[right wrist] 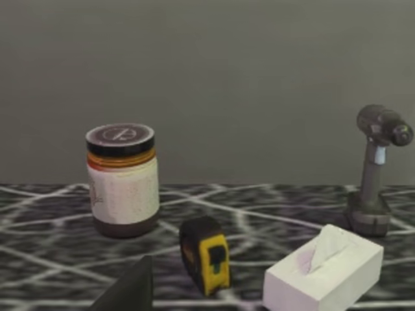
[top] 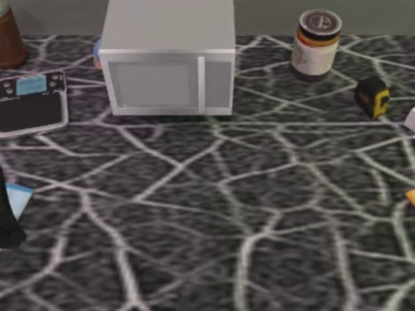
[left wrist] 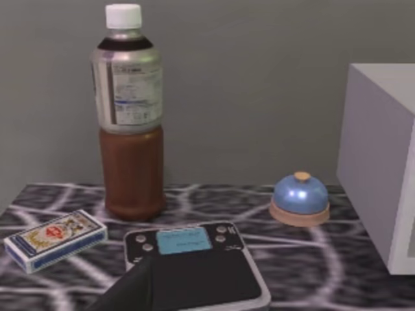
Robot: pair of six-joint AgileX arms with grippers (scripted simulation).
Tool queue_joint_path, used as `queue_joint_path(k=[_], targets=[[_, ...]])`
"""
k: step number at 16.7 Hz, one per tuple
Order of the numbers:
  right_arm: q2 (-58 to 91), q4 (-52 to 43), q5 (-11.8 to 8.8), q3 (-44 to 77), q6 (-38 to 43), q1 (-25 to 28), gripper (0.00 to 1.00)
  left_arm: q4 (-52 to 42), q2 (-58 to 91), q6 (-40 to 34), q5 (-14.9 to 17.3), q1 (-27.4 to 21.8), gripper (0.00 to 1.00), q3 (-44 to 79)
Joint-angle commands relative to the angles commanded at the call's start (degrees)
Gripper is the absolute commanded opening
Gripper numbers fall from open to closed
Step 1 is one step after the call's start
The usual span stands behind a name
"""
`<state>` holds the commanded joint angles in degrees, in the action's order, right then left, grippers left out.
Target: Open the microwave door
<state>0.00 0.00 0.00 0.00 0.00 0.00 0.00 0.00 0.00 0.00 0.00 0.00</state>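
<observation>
Zero progress: microwave door [top: 154, 84] sits flush on the microwave [top: 170, 32], handle strip [top: 201, 84] untouched. Both arms parked at worktop [top: 214, 214] edges; finger state indeterminable.

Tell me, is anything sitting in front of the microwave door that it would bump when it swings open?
Nothing visible does. The light grey microwave door is shut, and the dark veined table in front of it is bare.

Light is even and soft in all three views, with no glare. The microwave [top: 168, 55] casts only a faint shadow on the table [top: 259, 214]. Everything looks slightly blurred, edges undistorted.
</observation>
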Motion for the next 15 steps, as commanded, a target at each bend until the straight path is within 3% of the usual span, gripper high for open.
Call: queue_joint_path(k=[7, 15], targets=[[0.0, 0.0, 0.0, 0.0, 0.0, 0.0, 1.0, -2.5, 9.0, -3.1, -1.9, -4.1, 1.0, 8.4], [0.0, 0.0, 0.0, 0.0, 0.0, 0.0, 1.0, -13.6, 49.3, -14.7, -10.6, -17.9, 1.0, 40.0]])
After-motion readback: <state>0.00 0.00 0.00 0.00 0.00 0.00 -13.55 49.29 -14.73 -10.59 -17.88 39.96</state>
